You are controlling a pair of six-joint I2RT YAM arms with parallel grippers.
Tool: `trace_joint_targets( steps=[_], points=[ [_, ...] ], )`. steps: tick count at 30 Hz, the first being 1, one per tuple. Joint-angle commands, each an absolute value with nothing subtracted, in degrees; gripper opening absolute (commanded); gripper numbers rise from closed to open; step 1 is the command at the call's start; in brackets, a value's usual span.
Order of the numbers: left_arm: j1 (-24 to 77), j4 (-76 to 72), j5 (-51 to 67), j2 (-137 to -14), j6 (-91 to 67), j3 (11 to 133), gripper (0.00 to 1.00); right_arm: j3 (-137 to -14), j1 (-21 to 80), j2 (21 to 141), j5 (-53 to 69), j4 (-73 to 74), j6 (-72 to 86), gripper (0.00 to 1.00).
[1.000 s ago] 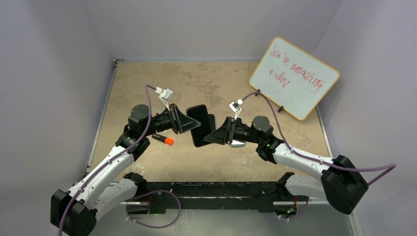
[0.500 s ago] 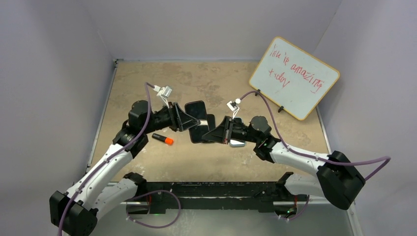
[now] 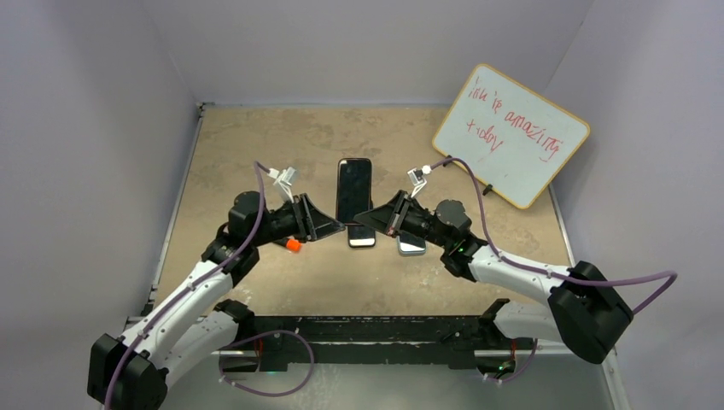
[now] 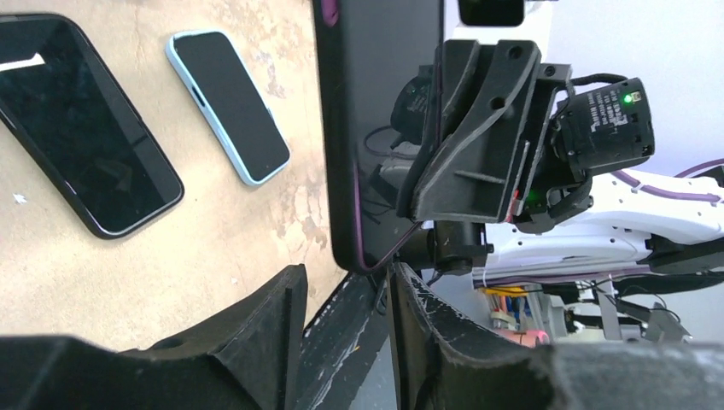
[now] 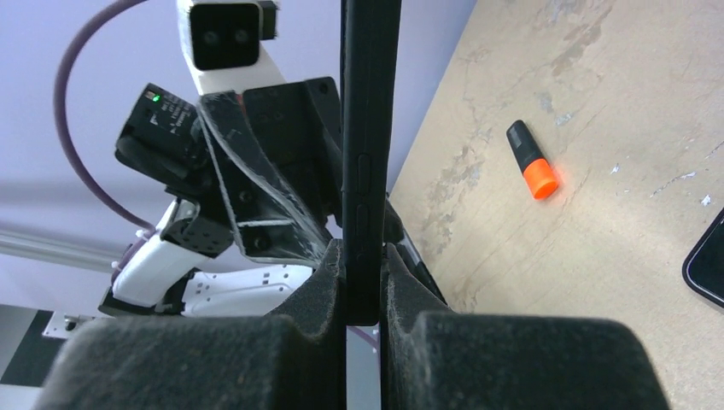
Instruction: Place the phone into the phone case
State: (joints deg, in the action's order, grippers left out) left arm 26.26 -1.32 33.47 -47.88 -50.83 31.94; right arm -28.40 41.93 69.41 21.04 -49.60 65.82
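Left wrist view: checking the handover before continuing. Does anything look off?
The phone hangs in mid-air, held by the right hand alone, pinched at one edge. The left hand is open under its corner, gripping nothing.

Right gripper (image 5: 362, 253) sat at bottom centre, foam pads (image 5: 329, 282) pressed on both faces of a thin dark phone-like slab (image 5: 370, 102) seen edge-on and upright; side buttons showed on its near edge. Couldn't tell if it was a bare phone or a cased one. Left arm (image 5: 183, 256) was just behind the slab on the left, black end housing close to it, green light lit, white camera module (image 5: 224, 34) on top, purple cable (image 5: 85, 94) looping off. On the tan table (image 5: 598, 273), a black marker (image 5: 531, 160) with an orange cap lay well apart. The dark corner of another phone (image 5: 709, 265) was cut by the right edge.
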Motion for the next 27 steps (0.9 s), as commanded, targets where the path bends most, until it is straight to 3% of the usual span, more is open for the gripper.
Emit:
trace_joint_targets(
  steps=[1, 6, 13, 16, 23, 25, 27],
  points=[
    [25.72, -12.37, 37.13, -49.91, -55.72, 29.99, 0.4, -30.77, 41.91, 69.5, 18.47, -57.01, 66.21, 0.0],
    [24.4, -14.31, 38.12, -51.36, -55.78, 30.01, 0.38, -30.57, 41.92, 71.08, 18.89, -57.22, 67.16, 0.0],
    [21.67, -21.6, 39.24, -46.95, -60.61, 26.49, 0.61, -29.69, 41.92, 70.95, 20.08, -60.11, 67.04, 0.0],
    [20.57, -20.28, 39.65, -47.67, -60.34, 27.7, 0.63, -30.01, 41.92, 71.23, 22.53, -61.79, 67.19, 0.0],
    [19.73, -23.83, 40.43, -51.66, -60.55, 27.03, 0.57, -29.23, 41.92, 72.43, 23.78, -62.97, 68.18, 0.0],
    [19.14, -26.05, 41.38, -53.22, -60.86, 26.73, 0.51, -28.33, 41.91, 73.9, 24.14, -65.39, 69.27, 0.0],
    [18.91, -28.94, 42.49, -55.0, -61.32, 26.44, 0.38, -27.84, 41.93, 75.3, 24.26, -68.06, 70.15, 0.0]
  ],
)
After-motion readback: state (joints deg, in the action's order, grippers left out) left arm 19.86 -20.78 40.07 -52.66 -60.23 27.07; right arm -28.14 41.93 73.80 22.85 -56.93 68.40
